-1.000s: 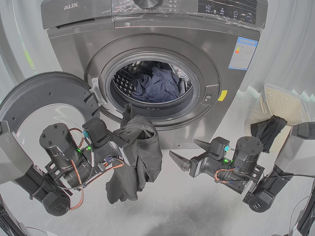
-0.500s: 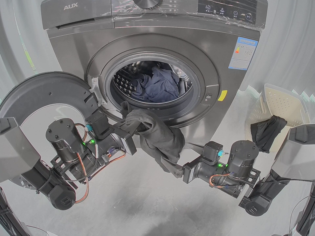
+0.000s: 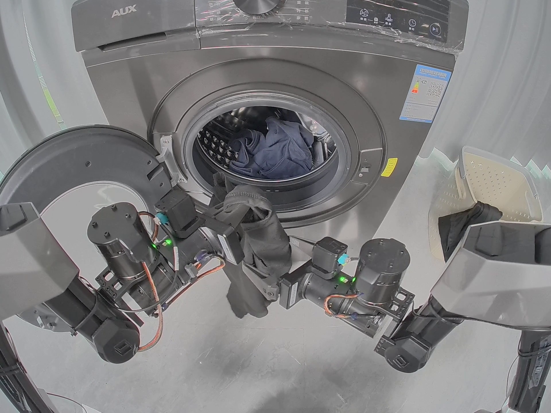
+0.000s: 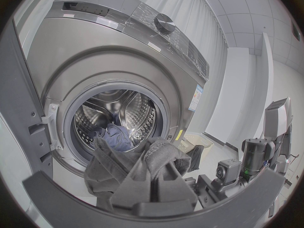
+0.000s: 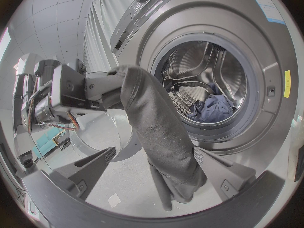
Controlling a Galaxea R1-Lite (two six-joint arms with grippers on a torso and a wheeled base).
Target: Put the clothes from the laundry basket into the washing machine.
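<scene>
A dark grey garment (image 3: 261, 242) hangs just below the washing machine's round opening (image 3: 367, 144), with my left gripper (image 3: 229, 216) shut on its upper end. In the left wrist view the left gripper (image 4: 153, 178) pinches bunched cloth of the garment (image 4: 126, 165). My right gripper (image 3: 258, 279) is at the garment's lower half, open. Its two fingers stand wide apart on either side of the hanging garment (image 5: 158, 127), as the right gripper (image 5: 153, 152) shows in its own view. Blue clothes (image 3: 278, 153) lie in the drum. The cream laundry basket (image 3: 496, 184) stands at the right with a black garment (image 3: 459, 225) over its rim.
The washer door (image 3: 86, 162) stands swung open at the left, close behind my left arm. Grey floor lies in front of the machine. White curtains hang on both sides.
My right gripper has moved left from open floor space up to the garment. Half a second ago the cloth swung to the right, towards it; now the cloth hangs between its fingers. The left gripper moved slightly.
</scene>
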